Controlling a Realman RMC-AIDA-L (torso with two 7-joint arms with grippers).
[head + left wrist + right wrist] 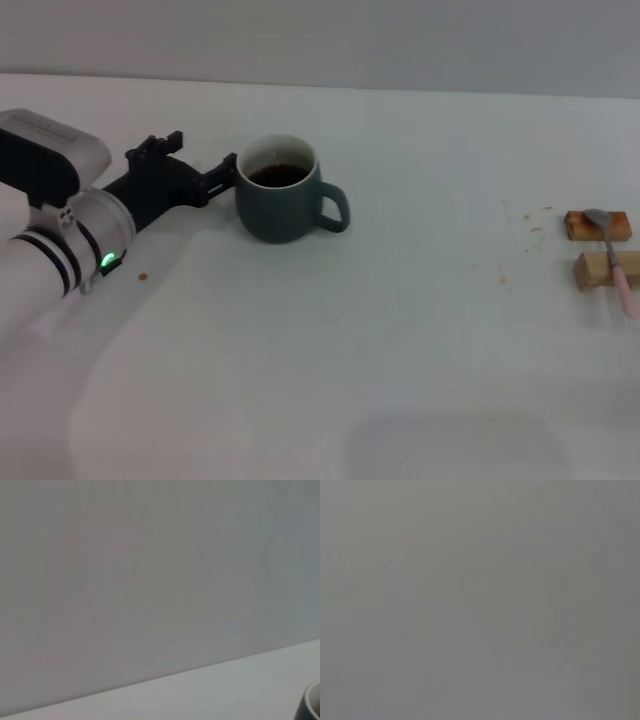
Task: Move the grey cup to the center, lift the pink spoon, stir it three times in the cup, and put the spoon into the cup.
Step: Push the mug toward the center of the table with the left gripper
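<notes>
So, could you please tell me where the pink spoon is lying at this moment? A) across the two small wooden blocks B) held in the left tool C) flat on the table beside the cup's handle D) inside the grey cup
A: in the head view the pink spoon rests across the two wooden blocks at the robot's right, far from the grey cup.

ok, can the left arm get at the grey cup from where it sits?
Probably yes: the left gripper sits right beside the grey cup, on the side away from the handle, with nothing between them.
</notes>
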